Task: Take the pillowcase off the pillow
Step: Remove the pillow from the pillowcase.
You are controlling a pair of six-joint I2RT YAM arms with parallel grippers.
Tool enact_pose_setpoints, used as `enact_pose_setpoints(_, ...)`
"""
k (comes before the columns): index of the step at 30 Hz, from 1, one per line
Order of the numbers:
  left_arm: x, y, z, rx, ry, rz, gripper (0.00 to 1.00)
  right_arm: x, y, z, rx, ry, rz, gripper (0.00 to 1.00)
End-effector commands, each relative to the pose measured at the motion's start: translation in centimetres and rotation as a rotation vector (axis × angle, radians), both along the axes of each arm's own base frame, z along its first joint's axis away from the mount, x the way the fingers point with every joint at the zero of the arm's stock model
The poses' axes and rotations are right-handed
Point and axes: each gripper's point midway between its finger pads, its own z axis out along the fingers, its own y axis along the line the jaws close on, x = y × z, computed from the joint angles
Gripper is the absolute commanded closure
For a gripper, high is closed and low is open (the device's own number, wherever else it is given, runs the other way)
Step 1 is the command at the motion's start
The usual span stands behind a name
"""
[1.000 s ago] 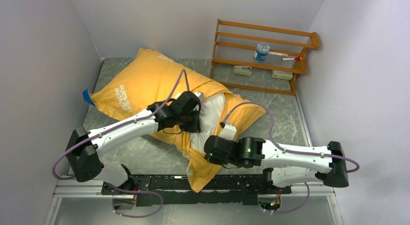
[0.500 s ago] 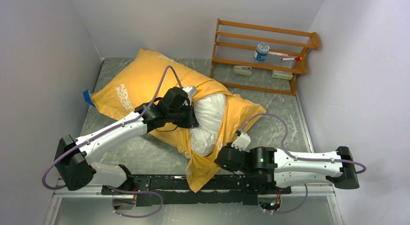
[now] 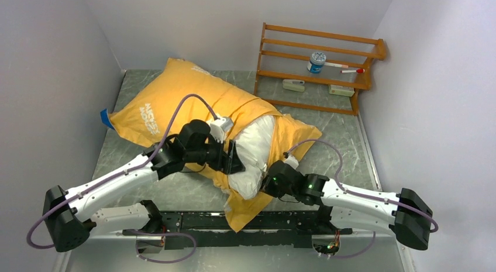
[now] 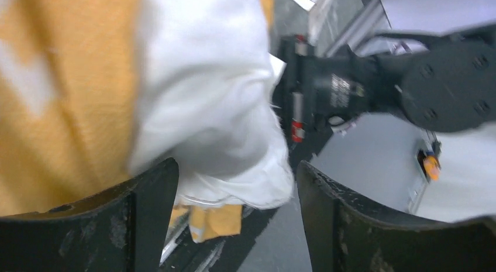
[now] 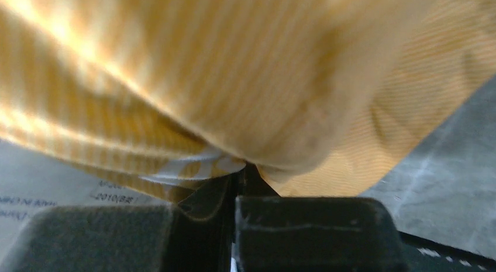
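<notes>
The orange-yellow pillowcase (image 3: 187,99) still covers the far left part of the white pillow (image 3: 255,146), whose near end bulges out bare. My left gripper (image 3: 234,159) is open against that bare end. In the left wrist view its fingers (image 4: 149,216) stand apart, and the pillow (image 4: 205,108) hangs between them, close to the left one. My right gripper (image 3: 266,183) is shut on the pillowcase's loose edge beside the pillow's near end. Its wrist view shows the orange pillowcase (image 5: 234,67) pinched between its closed fingers (image 5: 316,225).
A wooden rack (image 3: 319,79) stands at the back right with a small jar (image 3: 316,61) on it. Blue tape (image 3: 106,117) sits by the left wall. A black rail (image 3: 193,222) runs along the near edge. Walls close in on both sides.
My left gripper has opened, let go of what it held, and slid nearer along the pillow. The right gripper stayed shut on the pillowcase and shifted slightly. More white pillow shows.
</notes>
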Motion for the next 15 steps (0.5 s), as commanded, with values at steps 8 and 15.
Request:
enact_pose_setpoints(8, -7.5, -1.2, -3.6, 0.021, 0.065, 0.002, 0.02, -2.0, 4.8, 0.4, 0.239, 0.050, 0.190, 1.00)
enact_pose_setpoints(15, -7.5, 0.0, -5.5, -0.044, 0.188, 0.207, 0.01, -1.6, 4.6, 1.3, 0.233, 0.021, 0.196, 1.00)
